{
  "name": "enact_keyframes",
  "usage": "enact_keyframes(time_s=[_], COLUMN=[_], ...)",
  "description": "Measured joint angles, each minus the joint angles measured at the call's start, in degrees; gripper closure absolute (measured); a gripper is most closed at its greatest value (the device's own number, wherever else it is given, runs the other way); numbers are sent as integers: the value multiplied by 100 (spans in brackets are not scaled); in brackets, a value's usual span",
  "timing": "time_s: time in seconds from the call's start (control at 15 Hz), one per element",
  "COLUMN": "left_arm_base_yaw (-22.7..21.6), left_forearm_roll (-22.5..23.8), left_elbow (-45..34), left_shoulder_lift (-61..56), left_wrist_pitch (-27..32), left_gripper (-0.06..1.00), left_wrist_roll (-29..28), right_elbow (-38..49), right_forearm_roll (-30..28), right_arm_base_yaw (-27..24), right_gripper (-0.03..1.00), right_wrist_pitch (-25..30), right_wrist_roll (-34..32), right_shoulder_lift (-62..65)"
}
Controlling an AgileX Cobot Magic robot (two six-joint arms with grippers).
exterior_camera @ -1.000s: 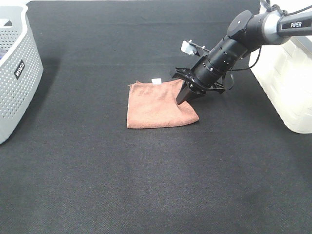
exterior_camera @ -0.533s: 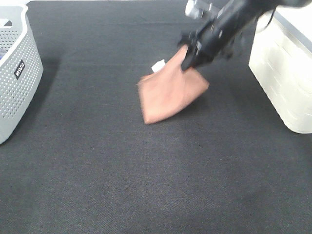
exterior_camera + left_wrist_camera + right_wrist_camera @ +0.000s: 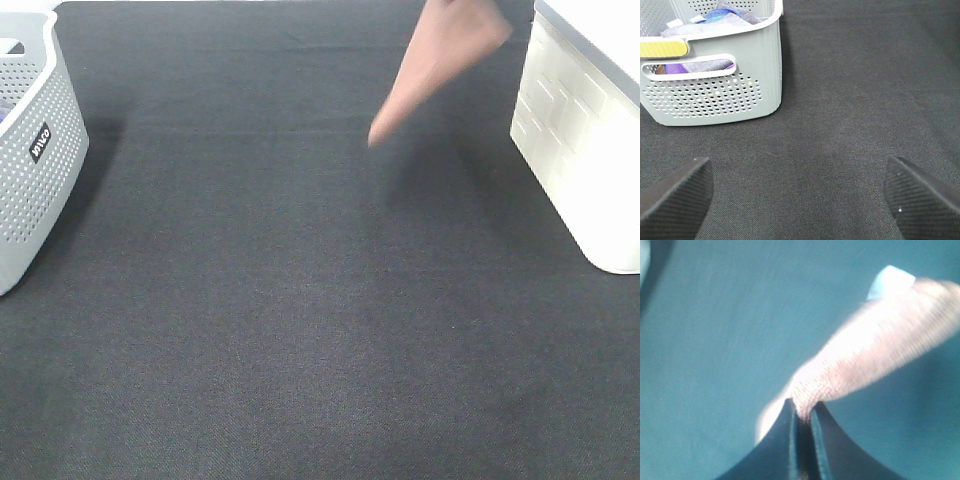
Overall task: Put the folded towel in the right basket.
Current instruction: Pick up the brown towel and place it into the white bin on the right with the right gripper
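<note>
The rust-brown folded towel (image 3: 440, 60) hangs in the air at the top of the high view, just left of the white right basket (image 3: 590, 130), with its lower corner dangling above the mat. In the right wrist view my right gripper (image 3: 802, 422) is shut on one edge of the towel (image 3: 875, 355), and the white tag (image 3: 890, 282) shows at its far end. The right gripper itself lies beyond the top edge of the high view. My left gripper (image 3: 800, 210) is open and empty over the mat near the grey basket.
A grey perforated basket (image 3: 30, 150) with a black label stands at the left edge. The left wrist view shows it (image 3: 715, 95) holding several cloths. A black mat (image 3: 300, 320) covers the table.
My right gripper has lifted the towel off the mat and carried it up and to the right, toward the white basket. The arm has left the high view.
</note>
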State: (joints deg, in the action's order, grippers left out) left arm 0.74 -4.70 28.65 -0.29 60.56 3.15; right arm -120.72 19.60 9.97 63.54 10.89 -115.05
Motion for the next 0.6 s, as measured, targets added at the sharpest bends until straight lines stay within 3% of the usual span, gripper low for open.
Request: enact_keyframes(time_s=[0.47, 0.6], left_arm_base_yaw=[0, 0], left_forearm_roll=[0, 0], left_elbow=[0, 0], left_shoulder_lift=[0, 0], left_wrist_pitch=[0, 0], left_gripper=[7, 7], left_wrist_roll=[0, 0], right_elbow=[-201, -201], right_forearm_roll=[435, 401], right_arm_base_yaw=[-2194, -2475], right_gripper=[96, 96], right_wrist_pitch=[269, 269], right_wrist_roll=[-86, -86], right_shoulder_lift=[493, 498])
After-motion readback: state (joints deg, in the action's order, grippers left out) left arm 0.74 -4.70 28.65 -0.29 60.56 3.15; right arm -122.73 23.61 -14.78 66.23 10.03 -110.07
